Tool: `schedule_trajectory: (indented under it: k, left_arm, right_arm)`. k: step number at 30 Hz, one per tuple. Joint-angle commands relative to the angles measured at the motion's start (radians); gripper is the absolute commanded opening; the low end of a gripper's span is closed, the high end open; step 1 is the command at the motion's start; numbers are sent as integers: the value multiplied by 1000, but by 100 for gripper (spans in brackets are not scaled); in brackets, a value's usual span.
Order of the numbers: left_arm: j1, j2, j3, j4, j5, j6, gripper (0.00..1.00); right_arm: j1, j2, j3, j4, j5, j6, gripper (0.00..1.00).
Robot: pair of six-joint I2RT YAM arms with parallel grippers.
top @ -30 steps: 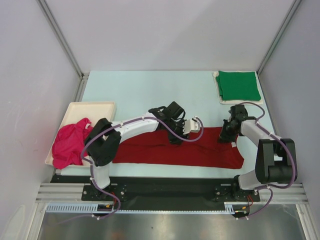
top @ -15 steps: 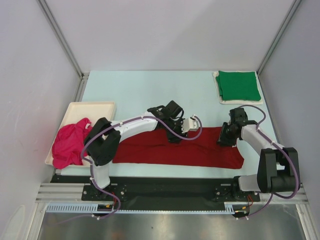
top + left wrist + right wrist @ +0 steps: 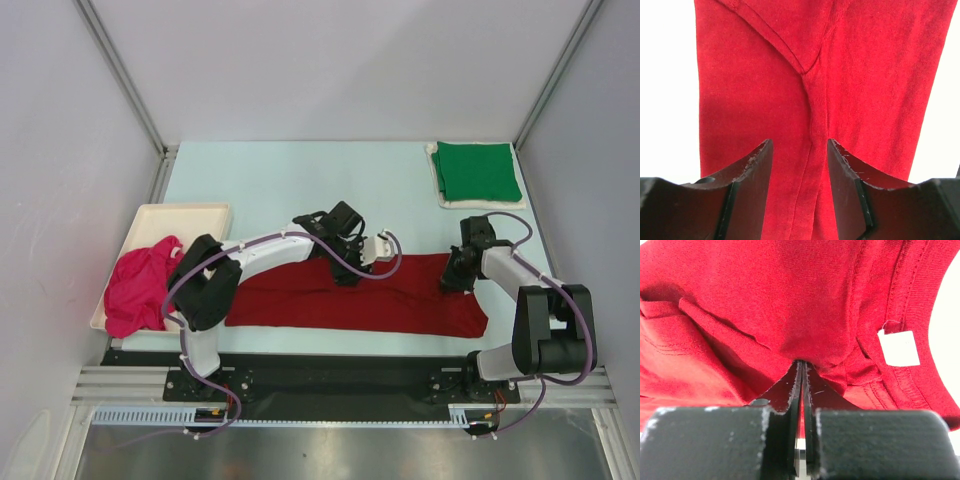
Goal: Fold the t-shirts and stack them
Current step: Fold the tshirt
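Observation:
The dark red t-shirt (image 3: 350, 298) lies as a long folded strip across the near part of the table. My left gripper (image 3: 345, 268) is open over the middle of the shirt, its fingers (image 3: 747, 172) either side of a raised seam of the red shirt (image 3: 812, 110). My right gripper (image 3: 455, 278) is shut on a pinch of the red shirt (image 3: 805, 315) near the collar, where a white label (image 3: 898, 347) shows. The bright pink t-shirt (image 3: 140, 285) lies crumpled in the tray. The green t-shirt (image 3: 476, 171) lies folded at the far right.
The cream tray (image 3: 185, 215) stands at the left edge of the table. A white cloth or mat (image 3: 437, 175) lies under the green shirt. Grey walls close in both sides and the back.
My right gripper has slid a little to the right and nearer along the shirt's collar end. My left gripper has shifted slightly over the middle of the shirt.

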Motion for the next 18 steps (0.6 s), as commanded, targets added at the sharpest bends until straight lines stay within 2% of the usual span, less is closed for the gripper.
schedule_trajectory:
  k: [1,7,9,14,18]
  left_arm:
    - [12,-49,-8,18,15,15,53]
    - [12,-26,51,40,30,-30,52]
    - [12,-2,93,87,26,-106,53]
    - [10,102,204,169,-34,-330,54]
    - [-7,176,271,205,-30,-386,56]
  right_arm:
    - [-4,-22,-1,2,40,8,0]
    - [1,-131,-13,-41,77,46,0]
    - [-10,-176,-18,-41,104,66,0]
    - [-73,-256,-61,-10,59,120,0]
    - [-88,-267,-87,-6,40,132,0]
